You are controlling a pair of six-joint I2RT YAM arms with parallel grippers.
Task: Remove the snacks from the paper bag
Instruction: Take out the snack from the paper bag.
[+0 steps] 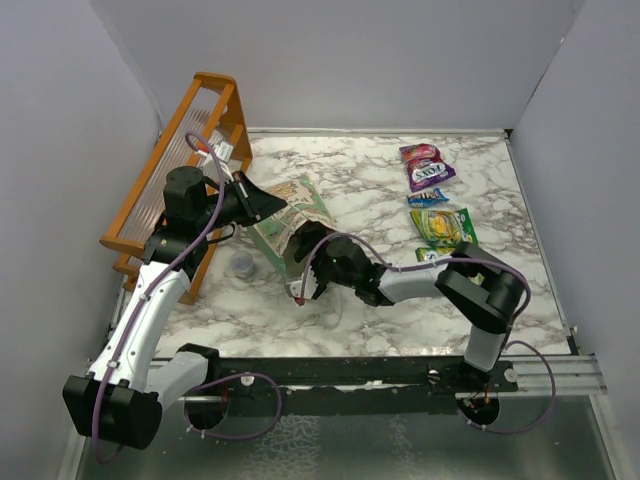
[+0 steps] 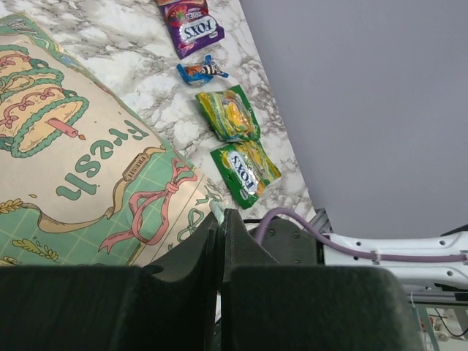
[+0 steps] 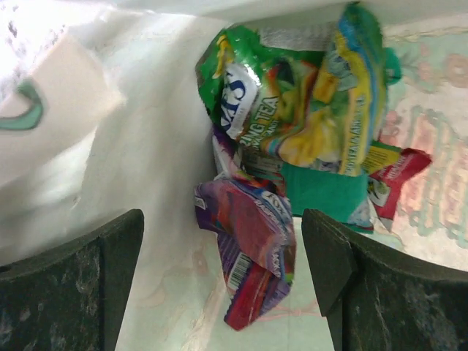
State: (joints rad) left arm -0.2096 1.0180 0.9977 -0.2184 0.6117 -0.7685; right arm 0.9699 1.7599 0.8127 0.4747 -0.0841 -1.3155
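Note:
The mint-green paper bag (image 1: 297, 214) lies on its side on the marble table, mouth toward the near edge. My left gripper (image 1: 272, 203) is shut on the bag's handle; in the left wrist view its closed jaws pinch the bag's pale handle beside the printed side (image 2: 88, 161). My right gripper (image 1: 306, 277) is open at the bag's mouth. In the right wrist view its fingers (image 3: 329, 270) flank a purple packet (image 3: 252, 241) inside the bag's cream wall (image 3: 146, 139), without touching it. A green-yellow packet (image 3: 307, 110) and a red one (image 3: 395, 172) lie behind it.
A purple packet (image 1: 428, 167), a blue one (image 1: 427, 198), a yellow-green one (image 1: 445, 226) and a green one (image 1: 430, 254) lie at the right. An orange wooden rack (image 1: 170, 190) stands at the left. A clear cup (image 1: 243, 264) sits near the bag.

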